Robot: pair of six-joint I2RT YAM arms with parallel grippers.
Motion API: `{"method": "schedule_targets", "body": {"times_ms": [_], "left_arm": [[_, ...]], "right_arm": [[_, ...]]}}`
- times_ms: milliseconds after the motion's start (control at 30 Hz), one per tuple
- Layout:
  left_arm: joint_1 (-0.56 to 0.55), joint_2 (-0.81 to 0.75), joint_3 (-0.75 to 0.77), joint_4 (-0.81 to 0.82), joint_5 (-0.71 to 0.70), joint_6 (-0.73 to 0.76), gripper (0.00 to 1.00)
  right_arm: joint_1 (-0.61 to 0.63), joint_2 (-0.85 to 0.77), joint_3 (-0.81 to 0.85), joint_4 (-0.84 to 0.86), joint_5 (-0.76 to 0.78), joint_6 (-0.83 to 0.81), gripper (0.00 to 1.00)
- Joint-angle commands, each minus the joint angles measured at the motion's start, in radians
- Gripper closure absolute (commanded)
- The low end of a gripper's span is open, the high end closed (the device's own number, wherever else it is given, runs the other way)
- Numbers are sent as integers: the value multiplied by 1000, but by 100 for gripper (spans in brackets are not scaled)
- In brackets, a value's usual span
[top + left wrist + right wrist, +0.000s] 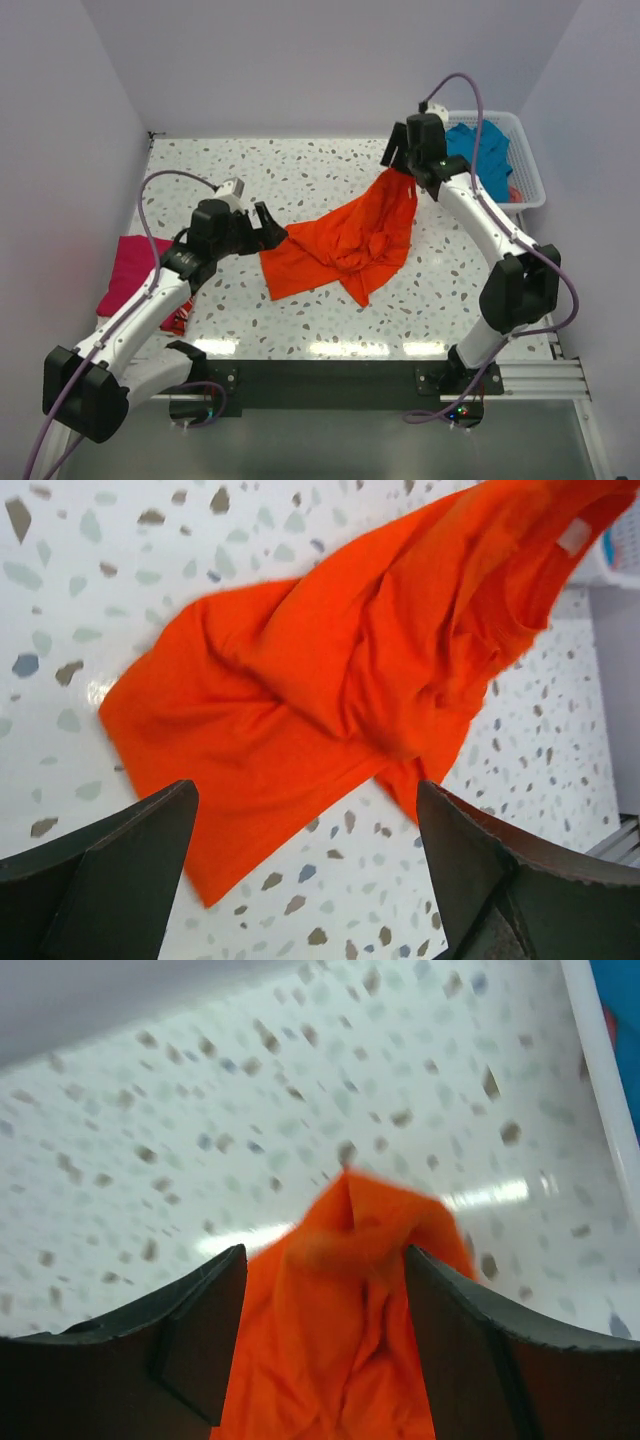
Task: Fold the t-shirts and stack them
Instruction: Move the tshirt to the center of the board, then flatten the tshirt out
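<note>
The orange t-shirt lies crumpled mid-table — soft and light, so I expect it to sag and slide. The right gripper is letting go of its far corner; the left gripper, jaws apart beside the left hem, should probably pinch that edge.

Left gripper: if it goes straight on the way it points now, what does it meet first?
The orange t-shirt: the left gripper, open, points at its near edge lying on the table. Depth is unclear, but nothing else shows in between.
</note>
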Motion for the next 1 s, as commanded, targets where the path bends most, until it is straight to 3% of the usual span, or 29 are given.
{"method": "schedule_targets", "body": {"times_ms": [0,133,333,533,667,800,900,967], "left_arm": [[5,-31,-117,63,15,-25,6],[-56,-88,-261,169,4,-11,14],[-243,33,-314,195,-177,-25,19],[-306,145,-288,192,-310,-26,22],[-323,223,-256,151,-424,-38,23],[-324,294,-246,163,-441,-52,25],[-334,346,-240,187,-438,-57,29],[-338,375,-225,209,-420,-52,40]], "right_arm": [[3,-103,-152,-42,-73,44,32],[67,-280,-552,73,-10,85,32],[204,-417,-852,142,33,190,32],[333,-421,-986,207,62,293,33],[411,-374,-1000,233,94,331,33],[443,-311,-1001,260,102,349,33],[450,-265,-1006,273,112,356,34],[450,-251,-1009,271,117,359,39]]}}
